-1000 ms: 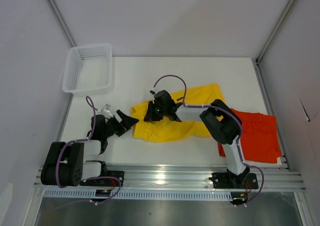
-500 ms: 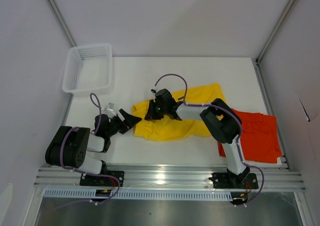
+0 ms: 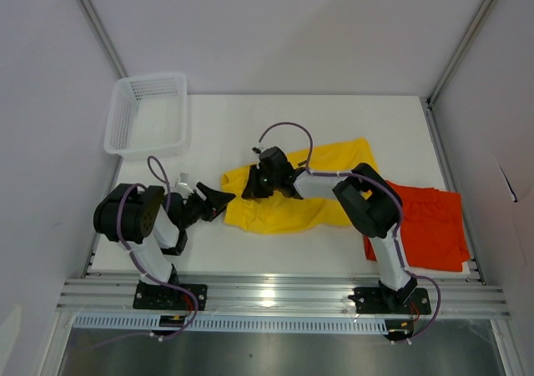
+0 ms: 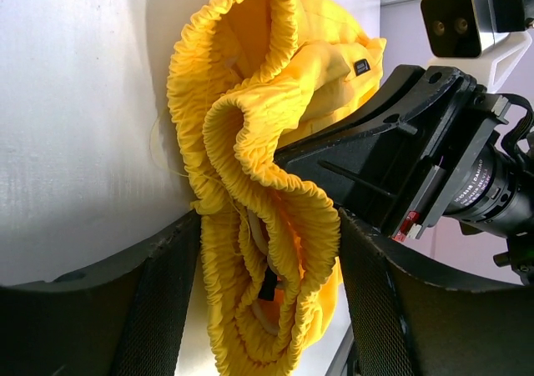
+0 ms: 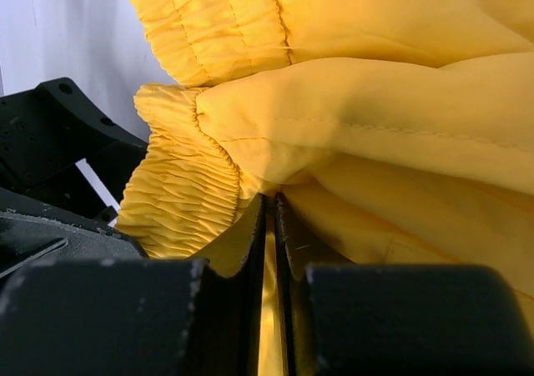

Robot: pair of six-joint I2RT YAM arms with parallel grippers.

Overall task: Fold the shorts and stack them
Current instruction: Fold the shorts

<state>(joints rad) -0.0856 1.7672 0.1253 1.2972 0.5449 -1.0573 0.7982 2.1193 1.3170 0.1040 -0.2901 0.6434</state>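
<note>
The yellow shorts [image 3: 300, 197] lie crumpled mid-table, and the orange-red shorts [image 3: 432, 224] lie flat at the right edge, partly under the right arm. My right gripper [image 3: 255, 184] is shut on a thin fold of yellow fabric [image 5: 367, 142] near the waistband, pinched between its pads [image 5: 271, 201]. My left gripper [image 3: 224, 199] sits at the shorts' left end. In the left wrist view its open fingers [image 4: 158, 309] stand either side of the bunched elastic waistband [image 4: 267, 226], with fabric close against both. A small black logo [image 4: 360, 66] shows on the cloth.
A white mesh basket [image 3: 147, 114] stands at the back left corner. The right gripper's black body [image 4: 392, 151] sits right behind the waistband, close to my left fingers. Metal frame rails border the table's near edge [image 3: 284, 291].
My left arm has reached right, bringing its gripper over the yellow waistband, and its jaws have narrowed. The right gripper has stayed put, holding the fabric.
</note>
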